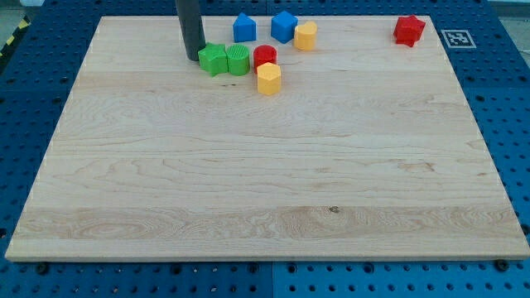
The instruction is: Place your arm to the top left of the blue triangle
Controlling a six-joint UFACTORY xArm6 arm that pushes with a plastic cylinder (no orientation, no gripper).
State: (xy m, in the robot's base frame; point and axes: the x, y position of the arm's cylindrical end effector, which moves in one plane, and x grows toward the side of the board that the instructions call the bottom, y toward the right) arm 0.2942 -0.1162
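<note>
My tip [193, 59] — a bare rod, no claw to open or close — sits on the board [248, 182] just left of the green star [213, 60], while the blue triangle [244, 28] lies near the top edge — up and right of it.

1 camera looks down at a slant from the view's bottom, taking in the whole table [265, 190].

The blue triangle block [244, 28] sits flat near the board's top edge, a little to the view's left of the middle. It looks like a small house, its pointed end toward the top edge and its flat base toward the bottom
</note>
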